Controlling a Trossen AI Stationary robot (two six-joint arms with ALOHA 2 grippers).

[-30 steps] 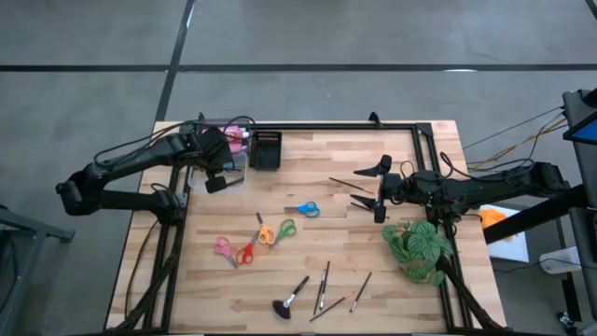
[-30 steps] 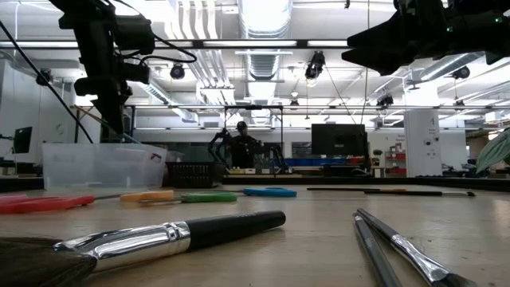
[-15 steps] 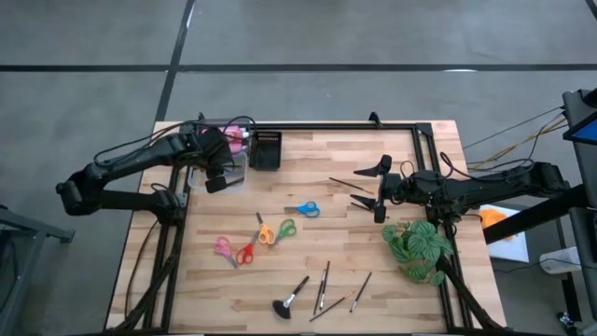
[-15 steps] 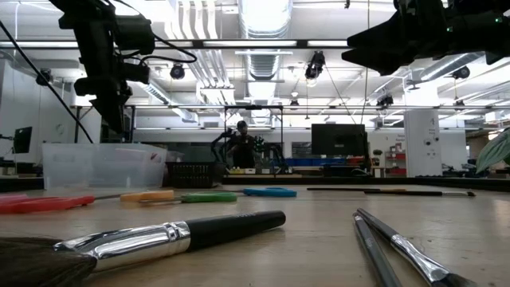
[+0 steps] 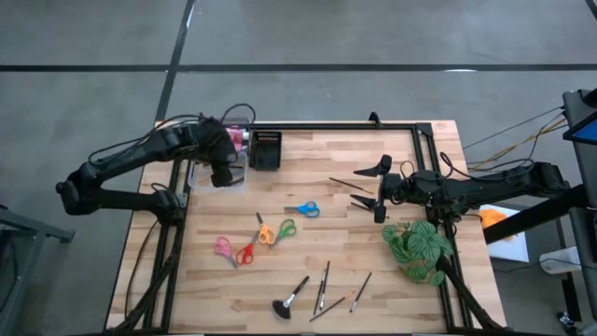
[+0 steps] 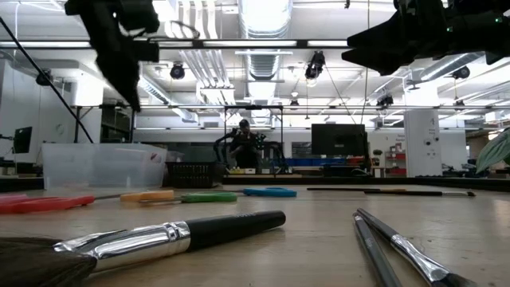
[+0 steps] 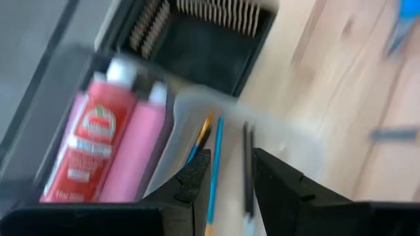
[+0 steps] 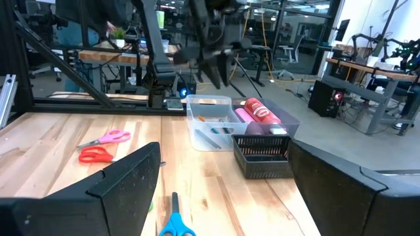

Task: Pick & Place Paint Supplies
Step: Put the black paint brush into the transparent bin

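My left gripper (image 7: 231, 157) hangs open above the clear tub (image 5: 235, 175) at the table's far left, with nothing between its fingers. In the tub lie thin brushes, and in a grey bin beside it a red tube (image 7: 88, 141) and a pink bottle (image 7: 134, 154). Blue scissors (image 5: 303, 208), orange and green scissors (image 5: 275, 231) and pink and red scissors (image 5: 233, 250) lie flat on the table. More brushes (image 5: 322, 289) lie near the front edge, and two thin ones (image 5: 350, 184) lie at mid-right. My right gripper (image 5: 381, 191) waits open at the right, held level.
A black tray (image 5: 266, 149) stands beside the tub at the far edge. A green leafy plant (image 5: 417, 247) sits at the right, just nearer than my right arm. Bare wood shows in the table's middle and along its far right.
My left gripper has risen from just over the tub's inside to well above its rim, most of it in the last half second. The right arm has kept still.
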